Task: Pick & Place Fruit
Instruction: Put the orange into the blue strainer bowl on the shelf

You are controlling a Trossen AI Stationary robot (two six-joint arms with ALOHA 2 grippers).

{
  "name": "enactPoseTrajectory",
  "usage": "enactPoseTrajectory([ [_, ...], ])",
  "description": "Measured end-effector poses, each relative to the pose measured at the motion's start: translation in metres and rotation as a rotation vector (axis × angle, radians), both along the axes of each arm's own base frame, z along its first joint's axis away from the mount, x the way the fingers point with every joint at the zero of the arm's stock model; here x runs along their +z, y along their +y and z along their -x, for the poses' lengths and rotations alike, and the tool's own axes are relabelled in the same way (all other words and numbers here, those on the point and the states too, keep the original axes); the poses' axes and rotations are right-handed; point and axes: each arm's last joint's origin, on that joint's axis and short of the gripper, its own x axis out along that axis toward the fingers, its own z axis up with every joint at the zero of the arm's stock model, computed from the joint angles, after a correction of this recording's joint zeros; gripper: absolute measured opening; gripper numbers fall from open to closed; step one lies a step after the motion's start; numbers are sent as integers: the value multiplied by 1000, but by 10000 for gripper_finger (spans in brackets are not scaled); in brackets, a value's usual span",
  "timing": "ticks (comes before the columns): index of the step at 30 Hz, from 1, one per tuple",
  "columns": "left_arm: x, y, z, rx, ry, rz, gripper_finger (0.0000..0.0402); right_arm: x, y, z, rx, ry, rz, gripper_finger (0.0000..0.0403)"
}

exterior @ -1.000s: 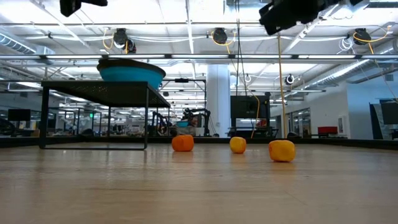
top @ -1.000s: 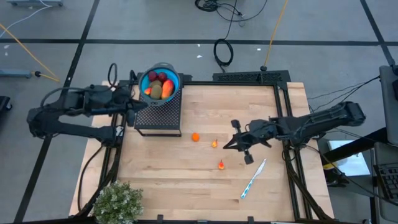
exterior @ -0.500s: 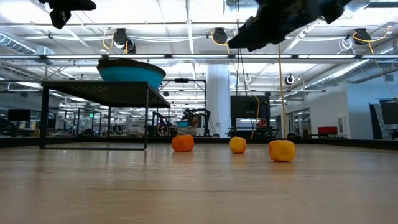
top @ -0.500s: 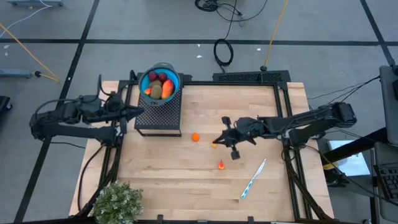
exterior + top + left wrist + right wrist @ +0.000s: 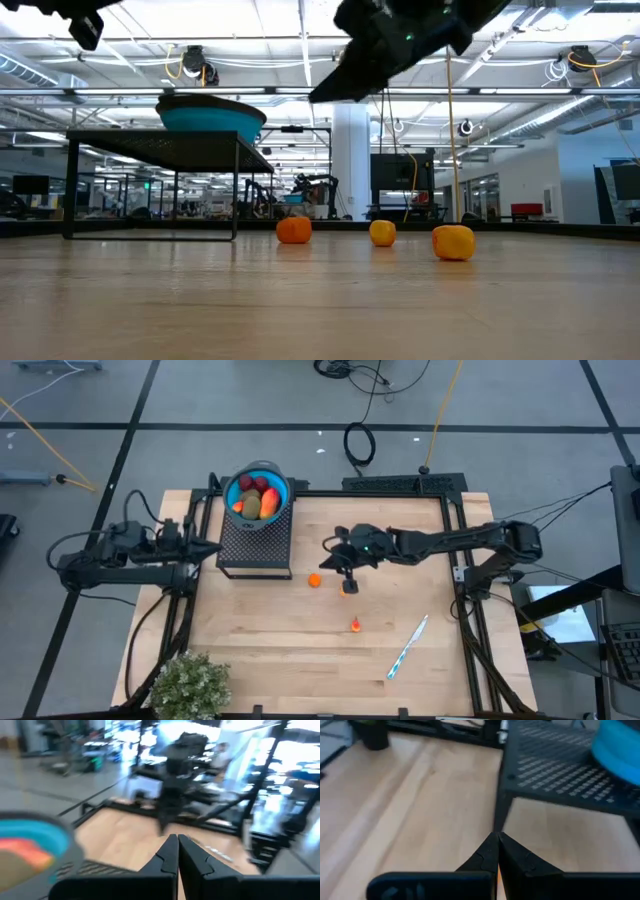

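On the wooden bench (image 5: 260,640) a blue bowl (image 5: 256,491) sits on top of a black perforated stand (image 5: 255,545) and holds several pieces of fruit (image 5: 256,498): dark red balls, a brown-green oval and a red-orange piece. Three small orange bits lie loose on the bench: one (image 5: 314,580) just in front of the stand, one (image 5: 347,589) beside it, and one (image 5: 355,624) nearer the front, close to a white-and-blue knife (image 5: 407,646). The right gripper (image 5: 326,547) hangs above the bench by the stand's corner, clenched and empty. The left gripper (image 5: 214,546) hovers at the stand's left side, also clenched and empty. A bushy green plant (image 5: 187,685) stands at the front left corner
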Motion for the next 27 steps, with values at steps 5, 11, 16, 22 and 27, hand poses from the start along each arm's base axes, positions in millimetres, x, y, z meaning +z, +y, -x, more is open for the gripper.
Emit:
enactPoseTrajectory([
  [5, -13, -2, 6, -56, -57, -4, 11, -19, -16, -4, -43, 71, -6, 3],
  [11, -21, -2, 13, -55, -94, -21, 2, -43, -23, -13, -60, 124, -10, 28],
  [16, -21, -2, 15, -55, -103, -41, 14, -56, -24, -23, -31, 100, -9, 67],
  [22, -21, -2, 15, -56, -103, -34, 2, -62, -29, -28, -27, 60, -36, 132],
  [27, -20, -2, 15, -56, -107, -27, 12, -77, -29, -32, -50, 97, -82, 190],
])
